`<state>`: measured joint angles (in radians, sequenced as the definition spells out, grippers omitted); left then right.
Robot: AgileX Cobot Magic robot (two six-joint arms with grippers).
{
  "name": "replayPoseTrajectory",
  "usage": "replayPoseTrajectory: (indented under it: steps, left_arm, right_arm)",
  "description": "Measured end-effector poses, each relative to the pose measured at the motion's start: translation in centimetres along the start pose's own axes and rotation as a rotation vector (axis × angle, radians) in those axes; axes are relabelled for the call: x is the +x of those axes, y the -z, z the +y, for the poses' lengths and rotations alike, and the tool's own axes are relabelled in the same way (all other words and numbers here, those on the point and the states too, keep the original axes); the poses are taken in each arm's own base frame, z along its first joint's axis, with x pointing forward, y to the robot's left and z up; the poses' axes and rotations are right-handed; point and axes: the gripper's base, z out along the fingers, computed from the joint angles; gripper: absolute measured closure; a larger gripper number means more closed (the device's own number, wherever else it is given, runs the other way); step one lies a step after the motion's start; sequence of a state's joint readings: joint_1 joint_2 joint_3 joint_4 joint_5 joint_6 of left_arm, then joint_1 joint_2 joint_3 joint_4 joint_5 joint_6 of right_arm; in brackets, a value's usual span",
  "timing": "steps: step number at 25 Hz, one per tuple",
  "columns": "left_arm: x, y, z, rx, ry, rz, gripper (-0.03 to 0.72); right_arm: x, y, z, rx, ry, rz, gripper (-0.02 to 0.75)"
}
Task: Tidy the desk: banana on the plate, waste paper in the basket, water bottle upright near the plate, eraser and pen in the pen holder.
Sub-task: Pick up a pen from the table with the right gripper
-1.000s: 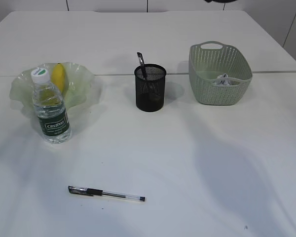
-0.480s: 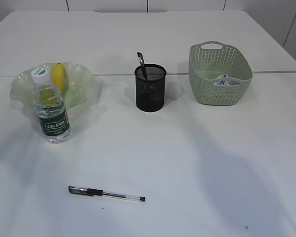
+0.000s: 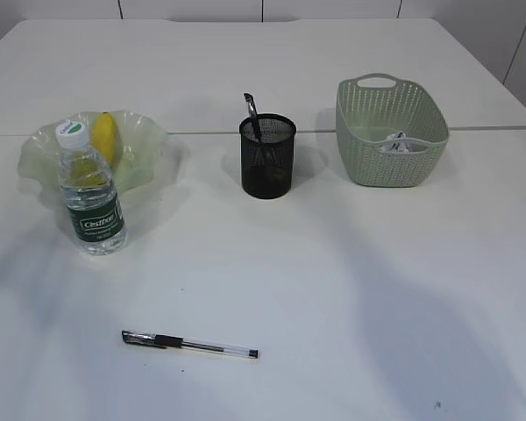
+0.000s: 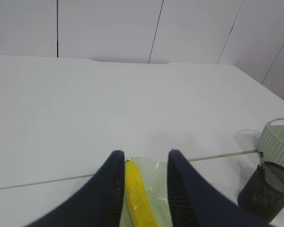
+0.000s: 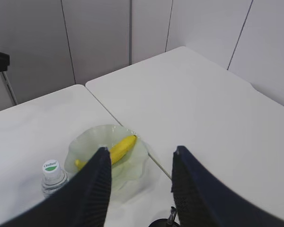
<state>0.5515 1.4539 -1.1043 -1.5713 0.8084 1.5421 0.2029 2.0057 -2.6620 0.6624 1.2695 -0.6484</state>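
The banana [image 3: 104, 137] lies in the pale green plate [image 3: 44, 149] at the desk's left. In front of the plate the water bottle [image 3: 90, 197] stands upright. The black mesh pen holder [image 3: 267, 158] has one pen [image 3: 251, 112] sticking out of it. A second pen [image 3: 189, 344] lies flat near the front edge. Waste paper [image 3: 396, 142] sits in the green basket [image 3: 390, 132]. The eraser is hidden. Both grippers are outside the exterior view. My left gripper [image 4: 144, 158] is part open, high up in front of the banana [image 4: 137, 198]. My right gripper [image 5: 141, 151] is open and empty high up to the right of the plate [image 5: 85, 144].
The white desk [image 3: 333, 281] has a seam running across behind the plate and holder. Soft arm shadows fall on its front left and front right. In the left wrist view the pen holder [image 4: 267, 189] and basket [image 4: 279, 137] sit at the right edge.
No object has moved. Only the arm shadows on the desk have drifted slightly.
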Motion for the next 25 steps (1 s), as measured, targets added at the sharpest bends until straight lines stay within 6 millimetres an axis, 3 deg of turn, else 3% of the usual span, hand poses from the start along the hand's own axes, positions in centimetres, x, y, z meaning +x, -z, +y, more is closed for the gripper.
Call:
replayPoseTrajectory:
  steps: [19,25]
  left_arm:
    - [0.01,0.0,-0.22,0.024,0.0,0.001,0.474]
    - [0.11,0.0,-0.16,0.018,-0.01,0.012,0.474]
  right_arm:
    - [-0.02,-0.17,0.1,-0.022,-0.02,-0.012,0.419]
    - [0.47,-0.28,-0.54,0.011,0.045,0.017,0.419]
